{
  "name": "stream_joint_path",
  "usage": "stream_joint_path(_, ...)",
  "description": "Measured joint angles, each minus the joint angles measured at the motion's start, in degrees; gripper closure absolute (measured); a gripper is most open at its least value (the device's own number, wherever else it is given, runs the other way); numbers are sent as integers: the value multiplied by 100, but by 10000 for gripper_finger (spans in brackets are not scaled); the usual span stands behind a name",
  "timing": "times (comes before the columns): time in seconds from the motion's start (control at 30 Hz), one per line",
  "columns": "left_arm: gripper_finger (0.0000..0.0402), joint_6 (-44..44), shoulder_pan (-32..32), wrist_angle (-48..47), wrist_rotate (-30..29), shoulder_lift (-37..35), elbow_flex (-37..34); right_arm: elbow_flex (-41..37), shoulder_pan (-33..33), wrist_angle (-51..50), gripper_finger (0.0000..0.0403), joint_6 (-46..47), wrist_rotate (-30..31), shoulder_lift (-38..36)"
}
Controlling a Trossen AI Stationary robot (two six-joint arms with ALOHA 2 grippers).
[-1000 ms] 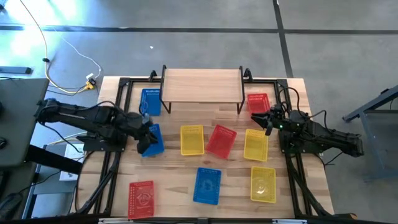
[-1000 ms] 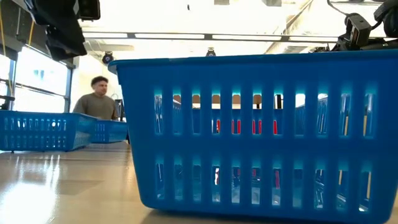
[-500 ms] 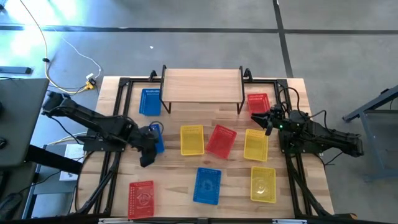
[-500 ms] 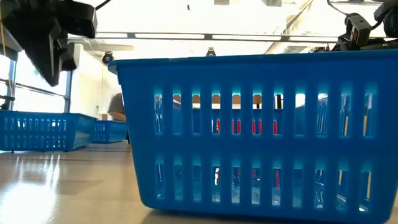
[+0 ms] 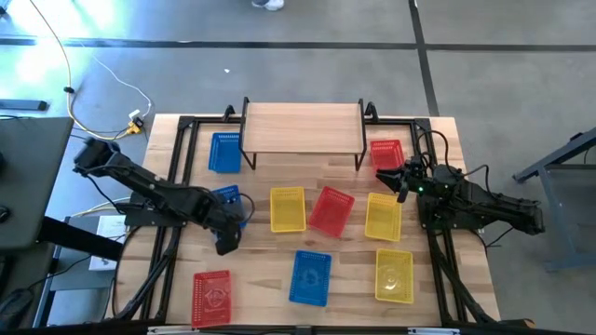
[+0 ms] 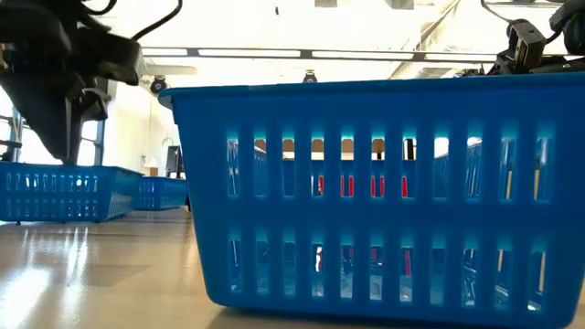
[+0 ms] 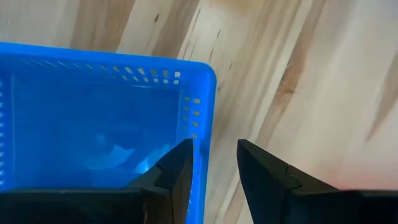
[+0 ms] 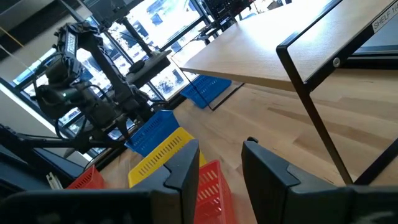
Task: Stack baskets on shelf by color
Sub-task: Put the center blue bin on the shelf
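Observation:
The light-wood shelf (image 5: 303,126) stands at the table's far edge with nothing on it. Nine baskets lie flat on the table. One blue basket (image 5: 224,152) and one red basket (image 5: 386,152) flank the shelf. My left gripper (image 5: 226,237) is open and hangs over the near end of another blue basket (image 5: 228,197). In its wrist view the left gripper (image 7: 214,144) has one finger over the inside of this blue basket (image 7: 93,124) and one outside its wall; I cannot tell whether it touches. My right gripper (image 5: 402,181) is open and waits near the red basket.
In a row across the middle lie a yellow basket (image 5: 288,208), a red basket (image 5: 331,209) and a yellow basket (image 5: 383,215). Near the front edge lie a red basket (image 5: 212,298), a blue basket (image 5: 310,276) and a yellow basket (image 5: 394,274). Black frame rails run along both table sides.
My left gripper has moved toward the table's near edge and a little to the right, from over the middle of the blue basket to its near end, and has come lower. A person seen in the room beyond the table has gone out of view.

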Motion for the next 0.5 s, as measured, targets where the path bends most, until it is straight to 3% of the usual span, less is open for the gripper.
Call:
stream_joint_path(0.2,293,-265,-10,-47,-106,407,-2,0,0,0,295,0,0,1)
stream_joint_path(0.5,394,-307,-8,-35,-63,703,-2,0,-1,-2,295,125,-15,0)
